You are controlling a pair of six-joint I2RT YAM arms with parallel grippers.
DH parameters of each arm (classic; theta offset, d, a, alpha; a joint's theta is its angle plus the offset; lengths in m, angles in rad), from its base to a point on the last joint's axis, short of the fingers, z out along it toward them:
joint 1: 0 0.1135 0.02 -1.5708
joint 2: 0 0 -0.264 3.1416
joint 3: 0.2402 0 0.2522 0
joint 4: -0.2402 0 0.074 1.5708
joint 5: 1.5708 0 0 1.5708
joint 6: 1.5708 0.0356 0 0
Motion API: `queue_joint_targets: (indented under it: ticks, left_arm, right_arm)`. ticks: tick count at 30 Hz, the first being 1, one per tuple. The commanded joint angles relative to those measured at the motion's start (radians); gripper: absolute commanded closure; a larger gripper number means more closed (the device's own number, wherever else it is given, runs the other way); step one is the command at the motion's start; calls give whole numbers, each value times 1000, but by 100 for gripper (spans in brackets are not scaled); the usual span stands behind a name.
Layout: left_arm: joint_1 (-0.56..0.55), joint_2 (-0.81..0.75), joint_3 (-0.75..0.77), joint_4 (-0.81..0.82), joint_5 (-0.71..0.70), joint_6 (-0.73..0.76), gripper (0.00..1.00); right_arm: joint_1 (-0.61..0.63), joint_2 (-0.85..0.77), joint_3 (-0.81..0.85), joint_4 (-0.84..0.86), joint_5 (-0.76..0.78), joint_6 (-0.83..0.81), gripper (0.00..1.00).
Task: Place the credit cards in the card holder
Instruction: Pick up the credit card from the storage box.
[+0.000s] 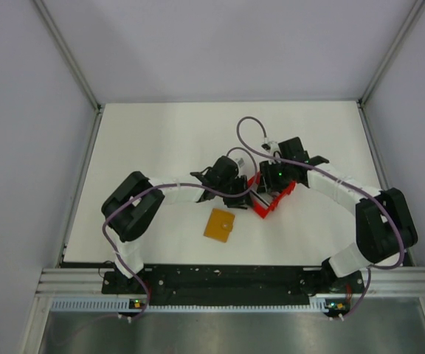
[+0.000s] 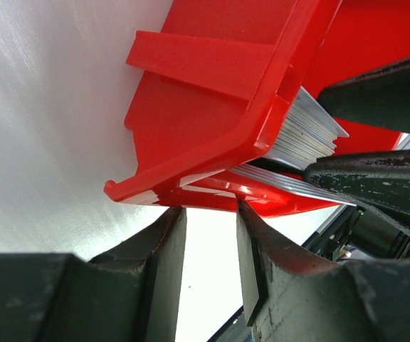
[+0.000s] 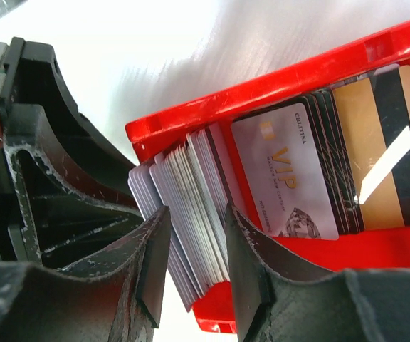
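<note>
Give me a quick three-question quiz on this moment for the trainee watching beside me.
1. True or false: the card holder lies inside the red tray.
2. The right gripper has its fingers on either side of: A the card holder; B credit cards standing on edge in the tray; C nothing.
3. What large word is printed on the grey-white card facing the right wrist camera?
Key: 1 false, it lies outside, apart from the tray. 2 B. 3 VIP.
</note>
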Motion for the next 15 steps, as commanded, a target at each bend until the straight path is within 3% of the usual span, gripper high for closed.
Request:
queue_joint_targets:
  ticks: [1, 9, 11, 15]
  left_arm:
    - [30, -2, 45, 53, -78, 22, 62]
    - [32, -7, 45, 35, -91, 33, 64]
    - [33, -8, 47, 35, -89, 35, 70]
    - [33, -16, 41, 33, -83, 36, 72]
  right_arm:
    - [51, -34, -69, -97, 36, 49, 62]
    - [91, -127, -145, -47, 107, 126, 66]
    - [89, -141, -151, -30, 139, 137, 62]
    - [88, -144, -119, -25, 180, 131, 58]
